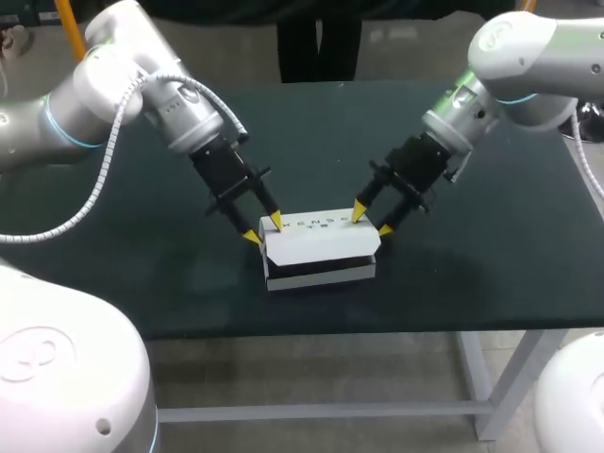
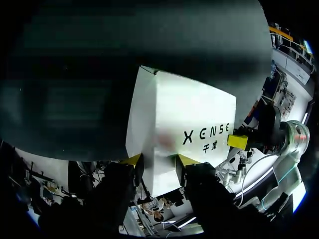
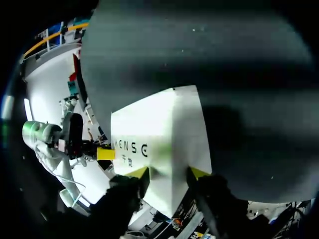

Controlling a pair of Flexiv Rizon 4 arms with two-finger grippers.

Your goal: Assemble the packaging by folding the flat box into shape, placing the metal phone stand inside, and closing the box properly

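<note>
I see the box (image 1: 319,247) as white card already folded into a low rectangular block. It lies flat on the dark tabletop (image 1: 472,274), near the front edge and about midway across. Its top panel is white with black print toward the far side. A dark band runs along the front face, between the white top and a white lower strip. My left tool (image 1: 263,228) meets its left end and my right tool (image 1: 372,222) its right.

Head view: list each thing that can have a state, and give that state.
box: folded into shape, lid not fully down, a dark gap showing under its front edge.
left gripper: open, tips at the box's left end.
right gripper: open, tips at the box's right end.
</note>
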